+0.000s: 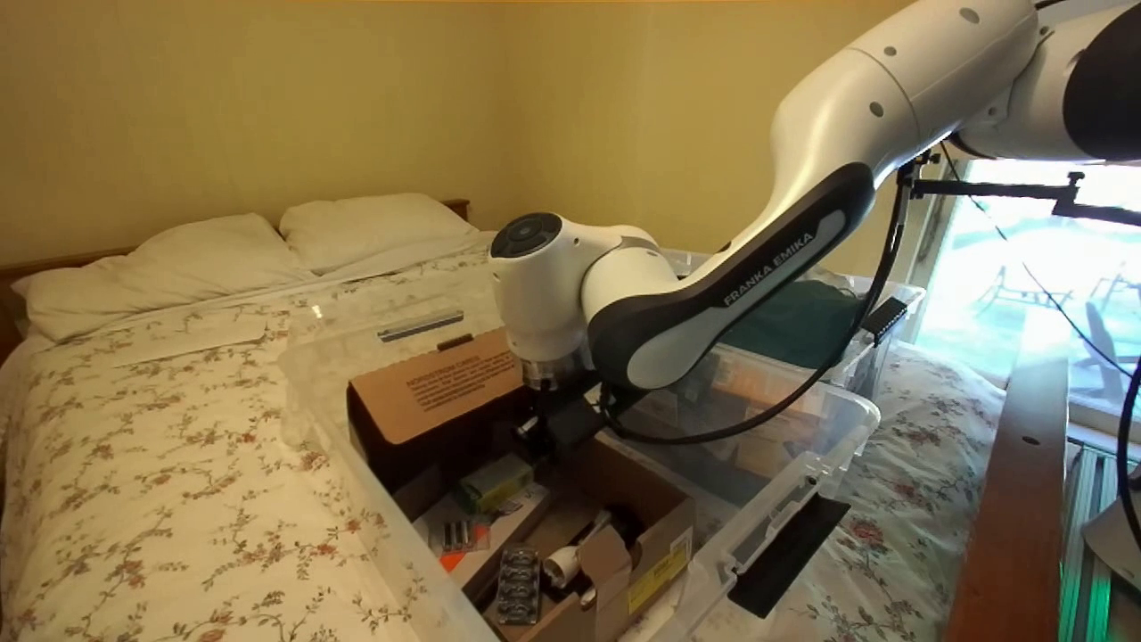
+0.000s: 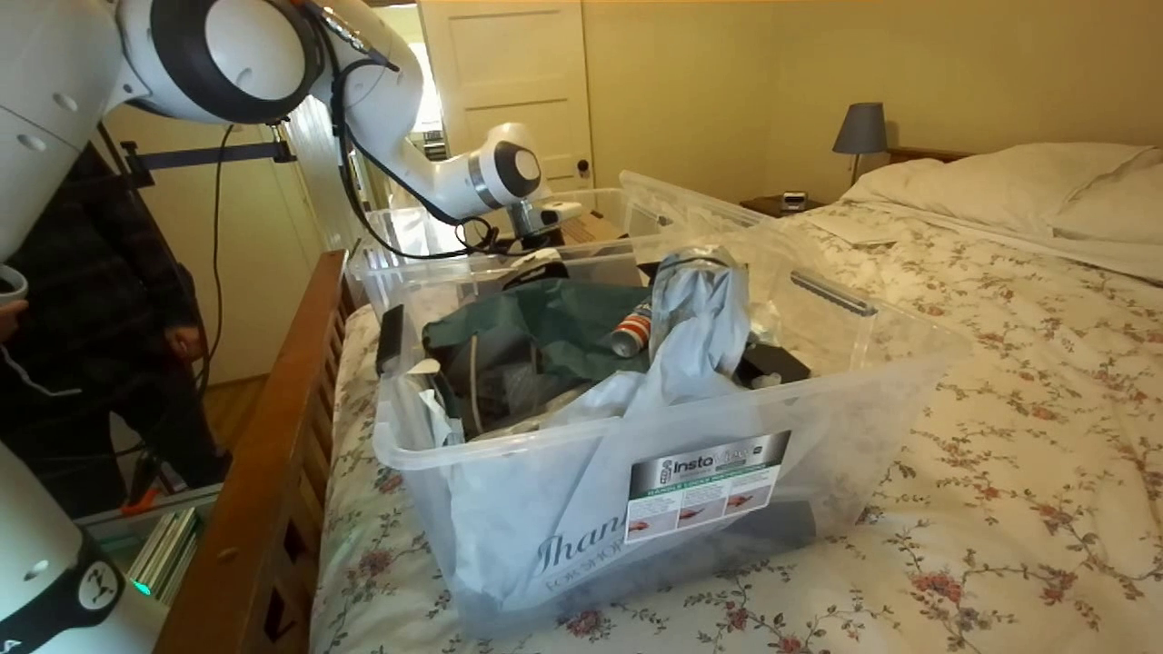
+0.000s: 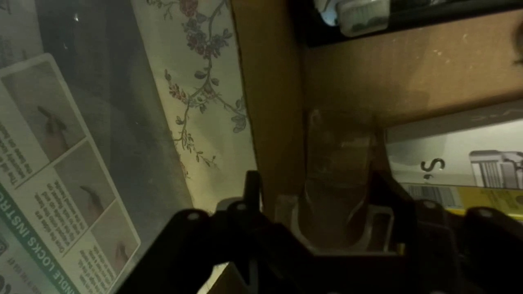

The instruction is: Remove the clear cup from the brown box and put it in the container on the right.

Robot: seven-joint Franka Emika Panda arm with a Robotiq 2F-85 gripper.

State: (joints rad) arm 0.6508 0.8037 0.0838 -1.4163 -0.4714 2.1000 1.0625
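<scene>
The brown box (image 1: 463, 383) stands inside a see-through bin, with a printed flap raised. My gripper (image 1: 539, 446) points down into the box; it also shows small in an exterior view (image 2: 543, 238). In the wrist view, the gripper (image 3: 316, 181) is open, its dark fingers wide apart. A clear plastic cup (image 3: 339, 159) shows dimly between them, beside the box's cardboard wall (image 3: 271, 102). Gaps show between cup and fingers. The cup is hidden in both exterior views. The container (image 2: 563, 442) is the other see-through bin; it holds dark teal cloth (image 1: 793, 321) and a white bag (image 2: 695, 363).
The see-through bin (image 1: 856, 415) around the brown box has raised walls near the arm. The box also holds a small green-and-white box (image 1: 495, 483), a battery pack (image 1: 520, 584) and a white bulb (image 1: 563, 566). A wooden bed rail (image 1: 1007, 517) runs alongside. A person (image 2: 100, 318) stands behind it.
</scene>
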